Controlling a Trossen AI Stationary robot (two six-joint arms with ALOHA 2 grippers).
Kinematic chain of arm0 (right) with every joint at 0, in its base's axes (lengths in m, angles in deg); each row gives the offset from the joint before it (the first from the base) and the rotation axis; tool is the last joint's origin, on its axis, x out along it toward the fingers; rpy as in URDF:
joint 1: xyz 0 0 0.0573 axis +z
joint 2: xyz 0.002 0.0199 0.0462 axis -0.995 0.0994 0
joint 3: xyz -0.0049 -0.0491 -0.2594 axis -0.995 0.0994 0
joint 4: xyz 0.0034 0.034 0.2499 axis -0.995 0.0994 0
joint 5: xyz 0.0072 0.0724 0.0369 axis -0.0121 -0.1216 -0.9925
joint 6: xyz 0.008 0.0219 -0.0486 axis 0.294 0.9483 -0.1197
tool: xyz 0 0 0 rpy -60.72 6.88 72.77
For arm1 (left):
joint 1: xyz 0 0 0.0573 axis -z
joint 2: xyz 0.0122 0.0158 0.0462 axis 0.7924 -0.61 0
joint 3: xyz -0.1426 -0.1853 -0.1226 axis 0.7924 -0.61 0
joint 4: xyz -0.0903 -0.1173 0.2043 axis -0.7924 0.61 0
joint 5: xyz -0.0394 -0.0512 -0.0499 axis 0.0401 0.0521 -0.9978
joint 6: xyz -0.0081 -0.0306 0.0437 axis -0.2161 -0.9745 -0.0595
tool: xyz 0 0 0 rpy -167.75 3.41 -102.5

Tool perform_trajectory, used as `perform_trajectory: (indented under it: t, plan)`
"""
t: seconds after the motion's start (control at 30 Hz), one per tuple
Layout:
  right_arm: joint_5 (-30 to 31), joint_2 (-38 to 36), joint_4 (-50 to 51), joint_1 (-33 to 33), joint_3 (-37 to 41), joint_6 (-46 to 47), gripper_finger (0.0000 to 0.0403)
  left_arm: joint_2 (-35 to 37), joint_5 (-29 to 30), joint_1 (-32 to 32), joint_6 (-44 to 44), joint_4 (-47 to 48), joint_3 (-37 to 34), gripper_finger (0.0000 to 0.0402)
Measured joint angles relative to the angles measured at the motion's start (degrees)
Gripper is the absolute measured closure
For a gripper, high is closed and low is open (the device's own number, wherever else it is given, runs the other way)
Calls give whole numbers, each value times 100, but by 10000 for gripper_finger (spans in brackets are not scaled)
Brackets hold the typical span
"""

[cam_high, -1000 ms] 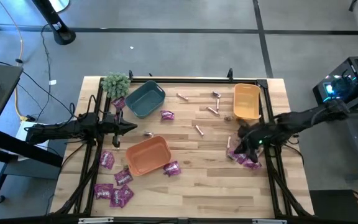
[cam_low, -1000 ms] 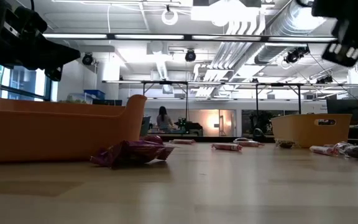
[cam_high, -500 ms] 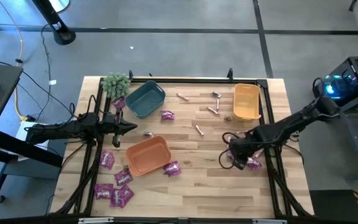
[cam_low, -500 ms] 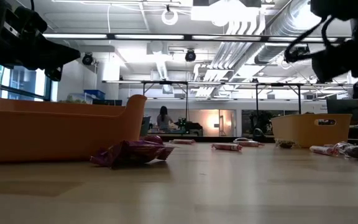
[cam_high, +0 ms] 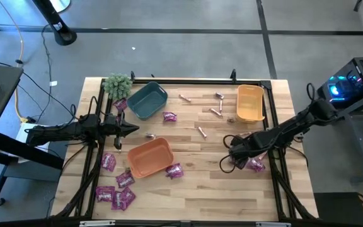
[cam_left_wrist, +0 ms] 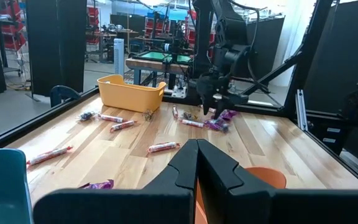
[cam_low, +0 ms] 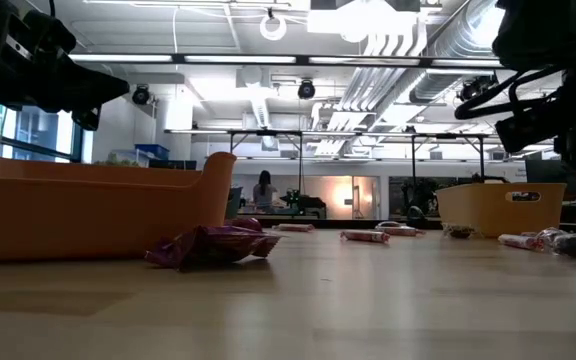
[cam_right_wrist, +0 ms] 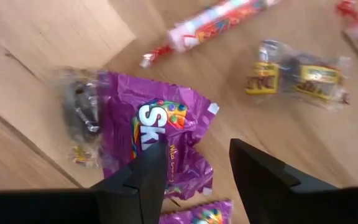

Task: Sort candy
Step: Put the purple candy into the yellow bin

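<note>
1. The right gripper (cam_high: 237,151) hangs low over the counter (cam_high: 200,176), with its jaws apart and nothing between them.
2. Directly under the right jaws lies a purple candy packet (cam_right_wrist: 160,134), flat on the wood.
3. Just beyond this packet are a pink stick candy (cam_right_wrist: 213,25) and a small brown candy (cam_right_wrist: 300,71), near each other.
4. The left gripper (cam_high: 130,128) waits above the counter; its jaws are pressed together and empty.
5. Ahead of the left jaws stands an orange bin (cam_high: 150,157), and one purple packet (cam_high: 174,171) lies just beside it.
</note>
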Motion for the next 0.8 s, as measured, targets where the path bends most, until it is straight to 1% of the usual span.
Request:
perform_trajectory:
  t: [0.1,0.17,0.27,0.43,0.53,0.6,0.67,0.73,0.8]
  plan:
    - [-38,102,-63,-1,0,-23,236,2,4,1,185,-4,0,401]
    - [-248,103,-100,-31,0,-130,236,0,4,1,380,-1,0,401]
    - [-507,-3,-122,-46,2,-187,236,0,2,1,438,-1,-1,401]
    - [-407,-47,-348,-47,6,-192,236,0,2,1,439,-1,0,401]
    - [-403,45,-719,-72,188,2,244,2,2,1,442,-1,0,401]
    - [-513,100,-1082,-76,369,242,257,0,1,1,443,-1,-1,401]
    - [-548,148,-1199,-72,449,357,276,2,2,0,447,-2,0,401]
    - [-555,131,-1128,-58,443,440,308,2,4,1,451,-1,0,401]
    - [-553,26,-924,-57,324,368,357,0,2,1,454,-3,0,401]
